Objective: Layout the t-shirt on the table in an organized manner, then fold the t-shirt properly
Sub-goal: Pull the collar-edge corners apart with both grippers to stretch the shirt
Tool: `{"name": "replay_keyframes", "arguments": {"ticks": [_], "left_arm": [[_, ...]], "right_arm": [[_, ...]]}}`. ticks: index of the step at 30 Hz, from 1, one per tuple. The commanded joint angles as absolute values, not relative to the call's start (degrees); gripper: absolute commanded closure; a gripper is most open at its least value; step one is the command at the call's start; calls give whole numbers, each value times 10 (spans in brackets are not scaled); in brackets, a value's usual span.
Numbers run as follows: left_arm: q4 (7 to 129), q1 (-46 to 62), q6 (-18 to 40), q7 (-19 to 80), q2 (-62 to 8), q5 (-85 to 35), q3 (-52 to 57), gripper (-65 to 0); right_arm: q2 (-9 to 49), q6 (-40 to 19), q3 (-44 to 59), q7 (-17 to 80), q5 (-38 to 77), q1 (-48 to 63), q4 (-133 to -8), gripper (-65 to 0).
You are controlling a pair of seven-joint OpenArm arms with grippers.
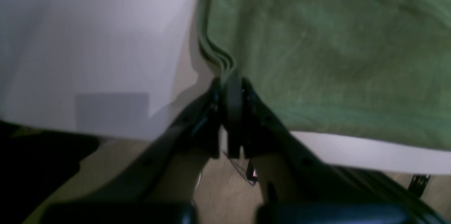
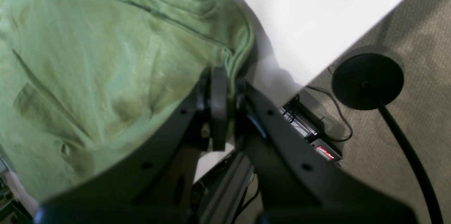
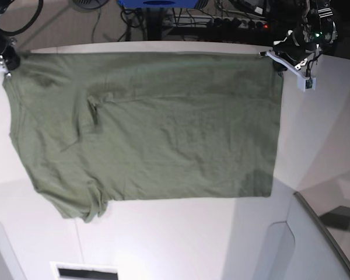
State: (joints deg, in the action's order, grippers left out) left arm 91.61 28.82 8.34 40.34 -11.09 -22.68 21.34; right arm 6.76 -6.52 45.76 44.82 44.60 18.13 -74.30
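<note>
The olive-green t-shirt (image 3: 151, 128) lies spread flat on the white table (image 3: 321, 128), with a sleeve bunched at the near left. My left gripper (image 3: 274, 58) is at the shirt's far right corner. In the left wrist view the left gripper (image 1: 230, 78) is shut on the layered edge of the shirt (image 1: 317, 41) at the table's (image 1: 88, 41) rim. My right gripper (image 3: 9, 58) is at the far left corner. In the right wrist view the right gripper (image 2: 225, 76) is shut on the folded edge of the shirt (image 2: 88, 58) beside the table (image 2: 310, 12).
A grey-white angled panel (image 3: 326, 233) stands at the near right. Cables and a blue object (image 3: 157, 3) lie behind the table's far edge. On the carpet below are a black round stand base (image 2: 366, 81) and a small device with a red display (image 2: 324, 151).
</note>
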Motion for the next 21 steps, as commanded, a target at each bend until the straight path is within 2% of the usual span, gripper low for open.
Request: {"name": "replay_keyframes", "arguments": {"ticks": [1,16,17,19,21], "left_arm": [[925,291,83,398,-117,-228,218,0],[924,298,83,398,-117,-228,218,0],[924,298,83,398,-118,-228,218,0],[924,299,83,398,-118,-228,218,0],[925,299,83,398,-118,-228,218,0]], "right_arm": [[79,-69,460,441,450,182,-754,0],[79,-69,460,441,450,182,-754,-11],[79,-69,460,441,450,182,-754,-23],[78,-69,462,441,450,182,-754,-90],[77,-69,462,441,450,182,-754,-197]]}}
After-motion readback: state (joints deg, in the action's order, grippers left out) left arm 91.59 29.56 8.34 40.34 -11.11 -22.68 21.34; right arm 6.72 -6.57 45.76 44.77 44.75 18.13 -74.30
